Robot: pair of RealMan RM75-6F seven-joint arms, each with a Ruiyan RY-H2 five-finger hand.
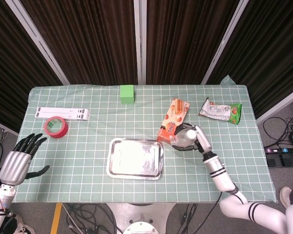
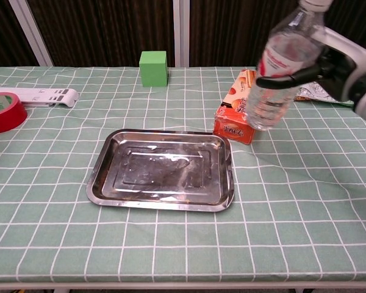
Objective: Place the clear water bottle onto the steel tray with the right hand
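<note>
Green-and-white checked cloth is covering the table, with everything resting on it except the bottle. Steel tray is sitting near the front centre, shallow, rectangular, its floor reflecting light. Right hand is gripping the clear water bottle, fingers wrapping around its body at label height. The bottle is hanging clear of the cloth, tilting with its white cap leaning toward the right, its base showing above the orange snack box in the chest view. In the head view the bottle is appearing just right of the tray's far right corner, not over the tray itself.

Left hand is hovering at the table's left edge, fingertips close to the red tape roll, fingers spread wide and holding nothing.

Orange snack box is lying just beyond the tray's far right corner. White flat strip is lying near the far left, with the red tape roll just in front of it. Snack bag is sitting toward the far right. Green cube is standing at the far centre of the table.
</note>
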